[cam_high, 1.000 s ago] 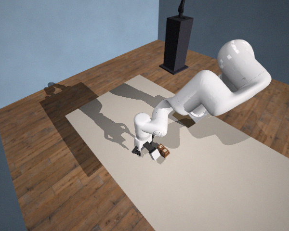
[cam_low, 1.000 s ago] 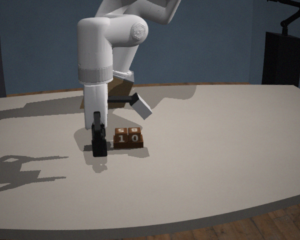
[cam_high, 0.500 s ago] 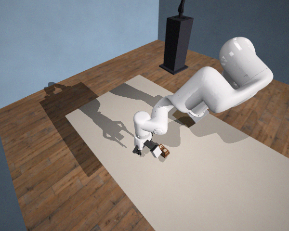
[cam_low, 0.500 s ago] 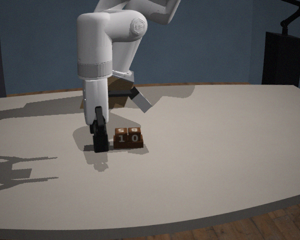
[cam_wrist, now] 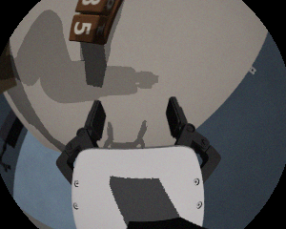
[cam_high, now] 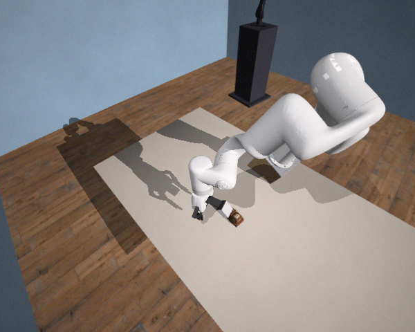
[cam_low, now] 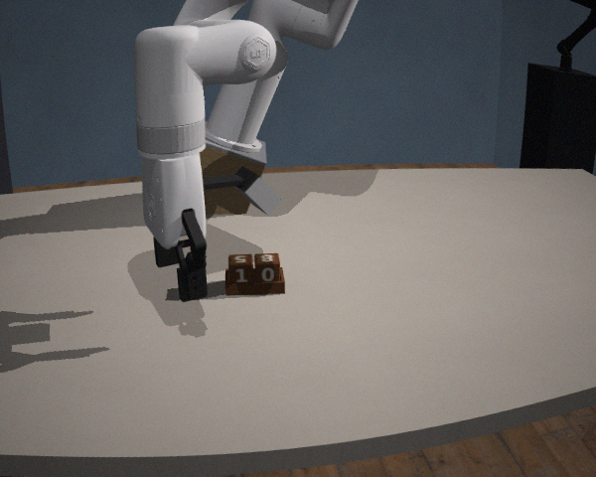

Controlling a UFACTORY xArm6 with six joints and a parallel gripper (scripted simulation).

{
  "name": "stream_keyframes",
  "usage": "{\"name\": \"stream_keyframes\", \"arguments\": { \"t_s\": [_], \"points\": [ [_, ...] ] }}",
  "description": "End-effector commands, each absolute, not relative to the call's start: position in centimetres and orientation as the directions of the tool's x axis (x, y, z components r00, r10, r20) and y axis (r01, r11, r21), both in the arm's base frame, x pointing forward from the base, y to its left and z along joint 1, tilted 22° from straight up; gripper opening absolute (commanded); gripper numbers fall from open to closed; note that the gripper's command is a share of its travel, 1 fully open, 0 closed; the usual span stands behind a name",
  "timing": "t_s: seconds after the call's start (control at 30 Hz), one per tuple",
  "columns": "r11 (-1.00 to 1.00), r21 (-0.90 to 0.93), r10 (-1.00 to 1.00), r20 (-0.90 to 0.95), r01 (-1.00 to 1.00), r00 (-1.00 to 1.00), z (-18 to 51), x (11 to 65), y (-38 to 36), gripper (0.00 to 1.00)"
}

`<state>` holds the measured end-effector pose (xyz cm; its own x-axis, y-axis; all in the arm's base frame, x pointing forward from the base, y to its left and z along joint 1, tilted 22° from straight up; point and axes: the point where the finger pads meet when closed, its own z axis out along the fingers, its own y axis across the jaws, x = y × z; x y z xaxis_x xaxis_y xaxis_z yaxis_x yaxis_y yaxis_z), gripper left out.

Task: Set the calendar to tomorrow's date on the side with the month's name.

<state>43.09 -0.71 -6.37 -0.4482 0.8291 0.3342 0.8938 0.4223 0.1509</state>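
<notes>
A brown wooden tray point(cam_low: 255, 288) point(cam_high: 238, 223) stands flat on the table, holding two brown cubes side by side. In the exterior view the left cube point(cam_low: 240, 275) shows an upright 1 in front and an upside-down 5 on top; the right cube point(cam_low: 267, 275) shows 0 in front and 8 on top. No month name is legible. The wrist view shows the 5 cube point(cam_wrist: 83, 29) and part of the 8 cube point(cam_wrist: 90, 6) at the top. My gripper point(cam_high: 198, 215) point(cam_low: 181, 274) point(cam_wrist: 134, 106) is open and empty, low over the table, left of the tray in the exterior view.
The pale table point(cam_low: 416, 308) point(cam_high: 290, 257) carries shadows of the arm. The wrist camera's white housing point(cam_high: 225, 209) reaches out toward the tray in the top view. The robot's base stands behind. A dark pedestal point(cam_high: 254, 64) point(cam_low: 560, 123) stands off the table.
</notes>
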Motion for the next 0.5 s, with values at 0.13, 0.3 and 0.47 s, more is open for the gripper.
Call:
{"name": "stream_keyframes", "arguments": {
  "t_s": [0.13, 0.3, 0.47],
  "points": [
    [0.564, 0.215, 0.739, 0.299, 0.797, -0.603, -6.8, 43.0, -2.2, 1.0],
    [0.569, 0.217, 0.735, 0.297, 0.793, -0.609, -7.0, 43.0, -2.6, 1.0],
    [0.667, 0.257, 0.648, 0.264, 0.7, -0.714, -7.0, 43.0, -2.8, 1.0]
  ]
}}
